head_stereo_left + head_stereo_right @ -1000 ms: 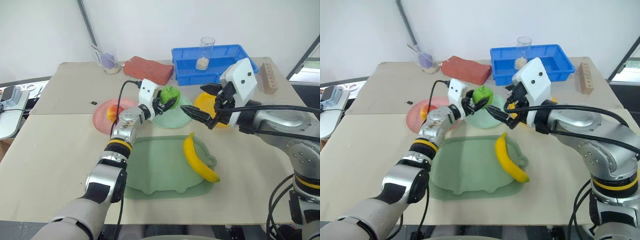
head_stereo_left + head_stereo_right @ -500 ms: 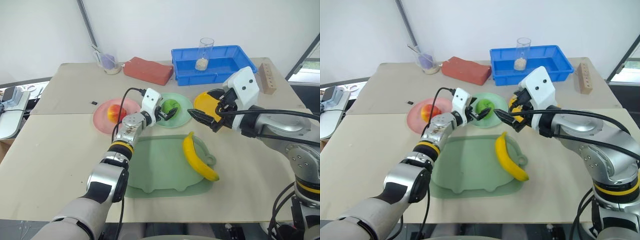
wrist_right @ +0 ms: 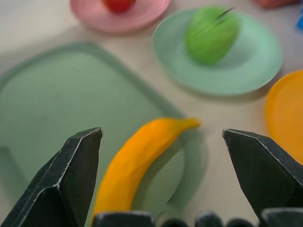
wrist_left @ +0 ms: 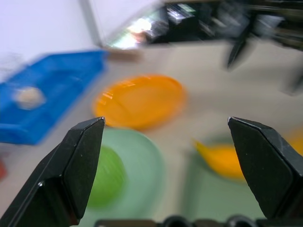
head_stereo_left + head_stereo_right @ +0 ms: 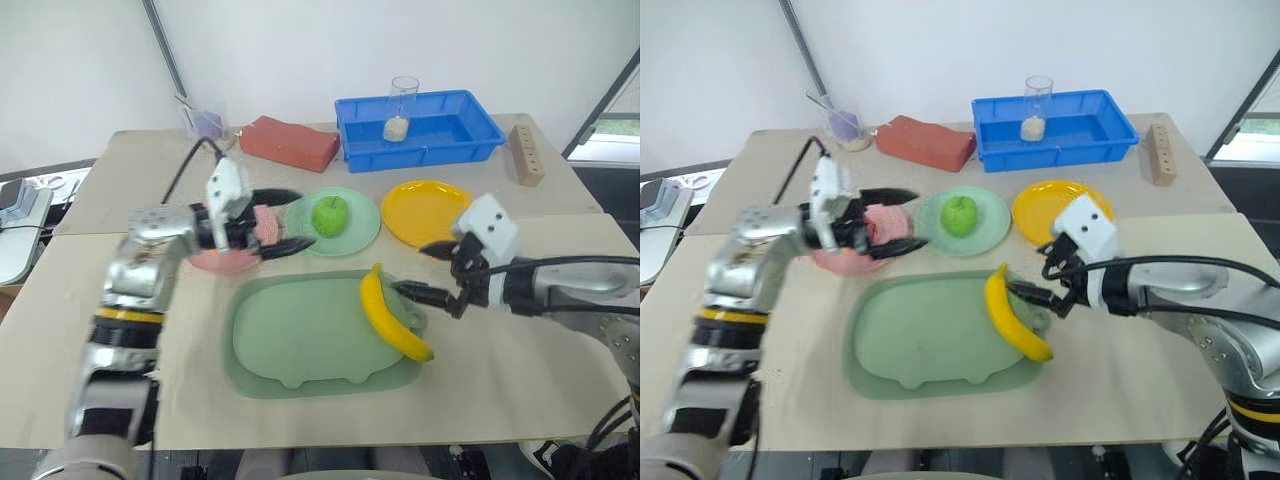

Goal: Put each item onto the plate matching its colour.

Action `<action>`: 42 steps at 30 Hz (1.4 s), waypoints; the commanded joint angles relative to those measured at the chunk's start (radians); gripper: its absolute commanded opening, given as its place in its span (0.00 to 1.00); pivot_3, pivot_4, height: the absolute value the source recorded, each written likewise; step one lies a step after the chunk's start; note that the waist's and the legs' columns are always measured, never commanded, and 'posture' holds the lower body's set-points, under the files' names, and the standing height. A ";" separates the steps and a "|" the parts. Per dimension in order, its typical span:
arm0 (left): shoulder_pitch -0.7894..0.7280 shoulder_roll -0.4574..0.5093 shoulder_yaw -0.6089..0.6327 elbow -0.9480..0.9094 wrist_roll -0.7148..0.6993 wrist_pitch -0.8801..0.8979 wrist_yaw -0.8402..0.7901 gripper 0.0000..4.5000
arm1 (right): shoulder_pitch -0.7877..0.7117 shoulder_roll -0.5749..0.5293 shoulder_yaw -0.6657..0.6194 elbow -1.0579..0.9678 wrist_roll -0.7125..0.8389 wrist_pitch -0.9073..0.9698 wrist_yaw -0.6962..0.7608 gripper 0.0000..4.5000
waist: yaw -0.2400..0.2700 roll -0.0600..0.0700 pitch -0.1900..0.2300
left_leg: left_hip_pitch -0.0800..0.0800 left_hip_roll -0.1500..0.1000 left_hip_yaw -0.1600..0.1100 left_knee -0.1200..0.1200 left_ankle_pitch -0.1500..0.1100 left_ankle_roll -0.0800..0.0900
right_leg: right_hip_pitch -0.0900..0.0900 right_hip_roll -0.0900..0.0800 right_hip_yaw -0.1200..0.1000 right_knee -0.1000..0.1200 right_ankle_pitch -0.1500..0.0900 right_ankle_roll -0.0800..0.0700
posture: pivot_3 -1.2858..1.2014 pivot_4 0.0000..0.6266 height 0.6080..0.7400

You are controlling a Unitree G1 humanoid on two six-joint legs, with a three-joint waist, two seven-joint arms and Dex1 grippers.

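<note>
From the head, the left gripper (image 5: 275, 220) hangs over the pink plate (image 5: 222, 262) with its fingers wide apart and empty, covering most of that plate. The green apple (image 5: 331, 214) sits on the mint plate (image 5: 363, 228), just beside. The yellow plate (image 5: 428, 212) is bare. The banana (image 5: 390, 318) lies on the right edge of the green tray (image 5: 300, 335). The right gripper (image 5: 428, 270) is wide open and empty, just right of the banana. Behind stand a red block (image 5: 290, 143), a blue bin (image 5: 420, 125) with a glass (image 5: 402, 106), and a wooden block (image 5: 524, 154).

In the left wrist view, open fingers (image 4: 71, 170) frame the apple, the yellow plate and the banana end.

In the right wrist view, open fingers (image 3: 66, 184) frame the banana; the red apple (image 3: 118, 4) lies on the pink plate beyond.
</note>
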 commanded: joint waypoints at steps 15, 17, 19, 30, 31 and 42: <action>0.201 0.141 0.036 -0.358 -0.167 0.026 -0.108 0.98 | 0.137 0.085 0.269 0.046 -0.280 -0.158 -0.005 1.00 | 0.014 -0.002 0.001 | -0.004 0.002 0.010 0.001 0.000 0.000 | -0.001 -0.003 0.000 -0.002 -0.001 -0.001 | 0.52 0.24 1.00; 0.199 0.144 0.037 -0.353 -0.164 0.026 -0.104 0.98 | 0.142 0.088 0.271 0.051 -0.304 -0.177 0.005 1.00 | 0.013 -0.002 0.001 | -0.004 0.002 0.010 0.001 0.000 0.001 | -0.001 -0.003 0.000 -0.002 0.000 -0.001 | 0.52 0.24 1.00; 0.194 0.144 0.037 -0.348 -0.161 0.026 -0.101 1.00 | 0.145 0.091 0.271 0.054 -0.320 -0.188 0.015 0.81 | 0.013 -0.002 0.001 | -0.004 0.003 0.010 0.001 0.001 0.002 | -0.001 -0.002 0.000 -0.002 0.000 -0.001 | 0.52 0.24 1.00; 0.164 0.124 0.024 -0.337 -0.157 0.025 -0.082 1.00 | 0.171 0.062 0.274 0.078 -0.438 -0.313 0.115 0.27 | 0.015 -0.002 0.001 | -0.004 0.003 0.010 0.001 0.001 0.001 | -0.001 -0.002 0.000 -0.002 0.000 -0.001 | 0.52 0.24 1.00; 0.158 0.119 0.024 -0.340 -0.163 0.031 -0.077 1.00 | 0.165 0.057 0.257 0.079 -0.437 -0.339 0.138 0.27 | 0.015 -0.002 0.001 | -0.004 0.003 0.010 0.001 0.001 0.001 | -0.001 -0.002 0.000 -0.002 0.000 -0.001 | 0.52 0.24 1.00; 0.019 -0.070 0.028 -0.282 -0.175 0.192 0.233 1.00 | -0.068 0.135 0.003 0.244 -0.356 -0.280 0.102 0.27 | 0.014 -0.003 0.001 | -0.004 0.003 0.010 0.002 0.004 0.006 | 0.000 -0.001 0.000 -0.001 0.000 0.001 | 0.52 0.24 1.00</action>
